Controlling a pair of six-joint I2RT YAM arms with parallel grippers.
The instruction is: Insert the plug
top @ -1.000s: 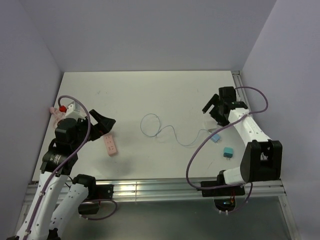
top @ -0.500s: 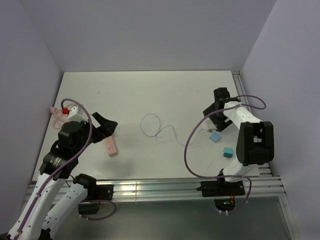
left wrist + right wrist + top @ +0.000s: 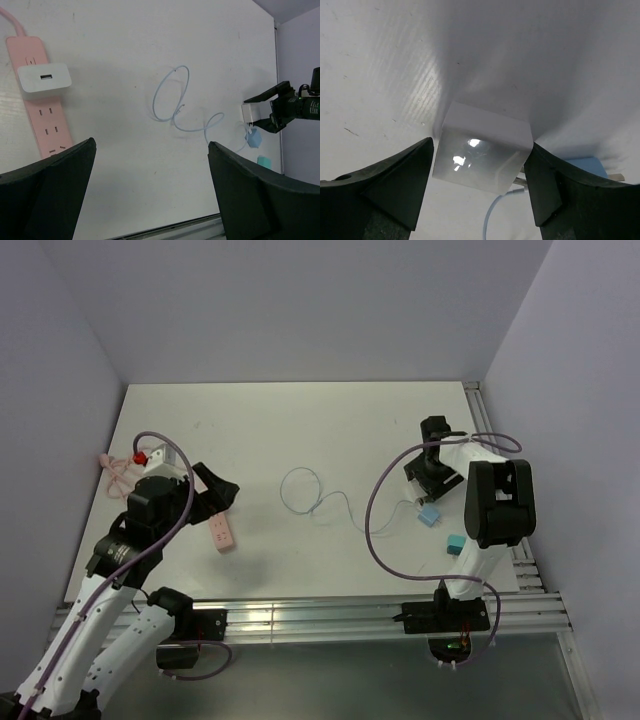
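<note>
- Right gripper (image 3: 479, 167) swung in & lowered since a sec ago; jaws drawn in astride plug (image 3: 485, 142) on table's (image 3: 300, 420) right side, abt touching; firm hold can't be told.
- Grasp step underway; next, plug to be lifted & carried to pink strip (image 3: 45, 125), far left.
- Plug: glossy white cube, thin looping wire (image 3: 170, 100).

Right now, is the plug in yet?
Not yet. Done: a white adapter already sits on the pink socket strip. In hand: the right gripper straddles a white block by the wire's far end. Still to do: the wire lies loose on the table, joined to nothing on the strip; the open left gripper holds nothing.
</note>
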